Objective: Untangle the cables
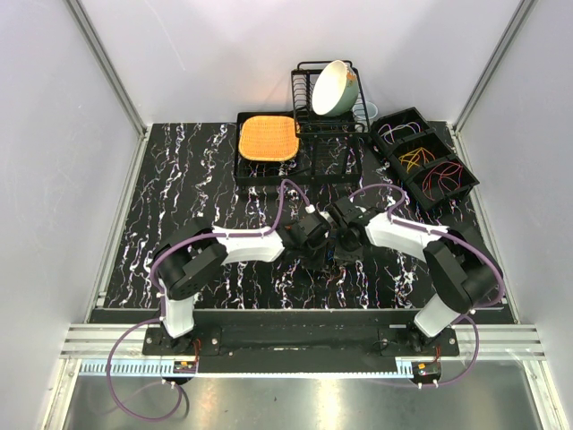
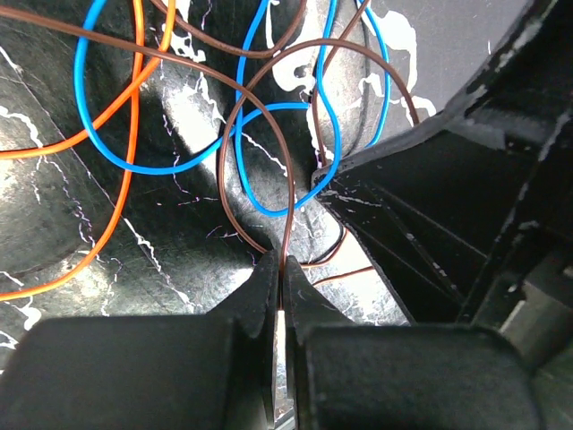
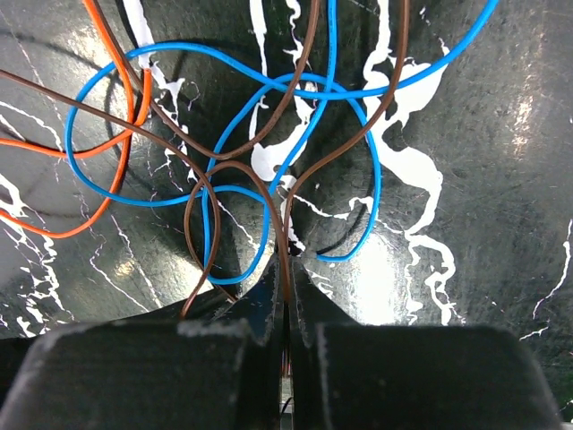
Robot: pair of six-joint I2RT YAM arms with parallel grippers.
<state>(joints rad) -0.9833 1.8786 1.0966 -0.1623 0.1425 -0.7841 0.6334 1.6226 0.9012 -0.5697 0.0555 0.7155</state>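
Black marbled table holds the cables tangled mid-surface, where left gripper and right gripper each pinch the brown cable, probably to draw it clear of the blue cable and orange cable.

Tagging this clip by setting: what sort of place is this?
Probably a robot test cell dressed as a kitchen: white enclosure walls, marble-pattern table, dish rack holding a bowl.

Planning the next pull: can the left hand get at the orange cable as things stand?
Probably not yet. The left hand is shut on the brown cable; the orange cable lies in the open ahead, so it must let go first.
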